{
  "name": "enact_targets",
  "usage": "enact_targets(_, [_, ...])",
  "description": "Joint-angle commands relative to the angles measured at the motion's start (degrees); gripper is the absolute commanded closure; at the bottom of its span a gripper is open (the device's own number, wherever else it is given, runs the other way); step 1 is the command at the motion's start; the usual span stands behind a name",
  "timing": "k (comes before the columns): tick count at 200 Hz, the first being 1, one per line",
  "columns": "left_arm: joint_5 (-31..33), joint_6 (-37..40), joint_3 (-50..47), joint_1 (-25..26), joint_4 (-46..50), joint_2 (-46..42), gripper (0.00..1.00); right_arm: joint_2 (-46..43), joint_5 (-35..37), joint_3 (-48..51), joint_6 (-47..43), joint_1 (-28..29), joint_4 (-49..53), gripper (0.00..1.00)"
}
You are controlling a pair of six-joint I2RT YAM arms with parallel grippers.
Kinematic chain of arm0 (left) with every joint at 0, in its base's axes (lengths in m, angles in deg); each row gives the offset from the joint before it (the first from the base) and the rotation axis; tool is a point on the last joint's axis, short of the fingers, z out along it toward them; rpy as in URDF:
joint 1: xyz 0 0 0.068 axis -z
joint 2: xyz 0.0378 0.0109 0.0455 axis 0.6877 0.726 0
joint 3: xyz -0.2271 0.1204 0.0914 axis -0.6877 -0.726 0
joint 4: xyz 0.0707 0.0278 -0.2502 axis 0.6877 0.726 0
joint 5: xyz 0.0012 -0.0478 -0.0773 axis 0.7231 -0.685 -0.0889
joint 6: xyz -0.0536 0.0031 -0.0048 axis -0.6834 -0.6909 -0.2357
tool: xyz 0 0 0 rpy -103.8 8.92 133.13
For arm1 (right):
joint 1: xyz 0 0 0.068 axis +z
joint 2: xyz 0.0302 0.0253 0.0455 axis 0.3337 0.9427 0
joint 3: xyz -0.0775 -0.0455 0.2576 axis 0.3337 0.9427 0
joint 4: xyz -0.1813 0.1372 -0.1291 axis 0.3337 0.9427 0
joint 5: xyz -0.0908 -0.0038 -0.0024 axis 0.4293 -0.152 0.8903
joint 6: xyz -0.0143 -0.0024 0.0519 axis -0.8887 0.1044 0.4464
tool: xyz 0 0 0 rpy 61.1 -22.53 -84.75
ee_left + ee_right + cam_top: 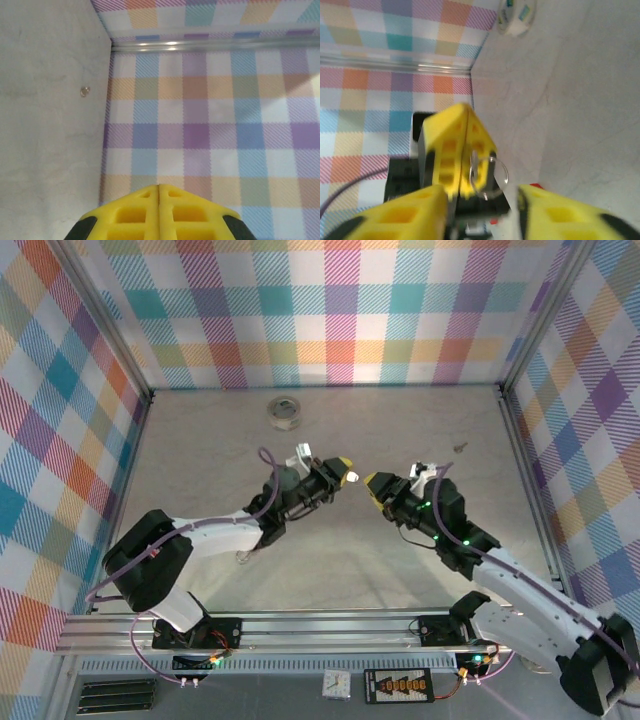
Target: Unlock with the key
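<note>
Starting on the left: the left arm reaches out from its base over the middle of the table [200, 440], and the left gripper [338, 472] is held up in the air with its tip aimed to the right. The tape roll [285, 412] sits behind it near the back wall and doesn't seem to matter here.

In its own wrist view the left gripper's fingers [140, 212] are pressed flat together. From the right wrist you can see why: they're pinching a thin silver piece with a wire ring hanging off it. I'm reading that as the key [474, 165].

The key pokes out of the left tip toward the right gripper [374, 483], so its long axis seems to run roughly along the line between the two tips.

The right gripper is spread wide, the key just ahead of its fingertips, not touching as far as I can tell. It faces the left tip almost head-on, so moving straight in on the key looks like the next move.

Far right on the table there's a small object [460, 448] (too tiny to call it the lock).
</note>
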Motion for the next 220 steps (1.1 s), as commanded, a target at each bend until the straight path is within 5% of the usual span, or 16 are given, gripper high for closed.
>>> enact_targets(1, [-18.4,15.6,8.2,-4.2,12.0,-1.5,1.0,-3.7,-16.9,-4.2,-16.4,-8.5,2.8,0.26])
enact_targets(29, [-23.4,42.7,20.2,-4.7,47.3,-5.1,1.0,-0.6,-38.2,-4.6,-22.6,-17.4,-6.6,0.19])
enact_targets(63, [-23.2,52.0,26.4,-5.2,62.6,-7.6,1.0,3.8,-43.3,-1.1,-22.7,-16.8,-21.9,0.23])
enact_targets(129, [-25.8,45.9,22.8,-5.2,52.3,-9.5,1.0,11.2,-38.7,3.4,-23.1,-7.5,-36.0,0.35])
enact_targets(220, [-23.8,42.7,17.2,-4.7,44.1,-12.6,1.0,22.8,-35.5,1.0,-18.6,-2.7,-48.5,0.51])
